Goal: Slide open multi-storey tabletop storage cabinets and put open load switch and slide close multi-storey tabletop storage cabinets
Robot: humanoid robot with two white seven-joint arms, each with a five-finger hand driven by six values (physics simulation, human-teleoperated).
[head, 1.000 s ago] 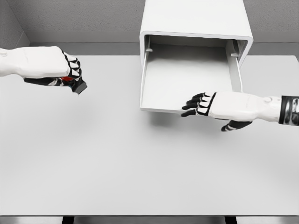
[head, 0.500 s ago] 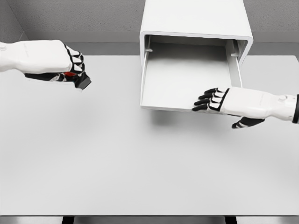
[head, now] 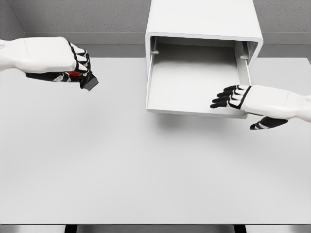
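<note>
- Fingers of the left hand curl tight around the load switch, a small dark block with a patch of red showing under the palm.
- Only the switch's lower corner pokes out beneath the knuckles; the rest is hidden inside the fist.
- Left hand and switch hang above the table, well to the left of the cabinet and apart from it.
- Right hand sits at the front right corner of the drawer, its arm entering from the right edge.
- Fingers of the right hand are stretched out loosely and grasp nothing; their tips lie over the drawer's front lip, and I cannot tell whether they touch it.
- Its thumb hangs below the palm, outside the drawer's front edge.
- Drawer stands pulled out of the white cabinet toward the camera, its pale floor exposed.
- Cabinet stands at the far edge of the table, against the grey wall.
</note>
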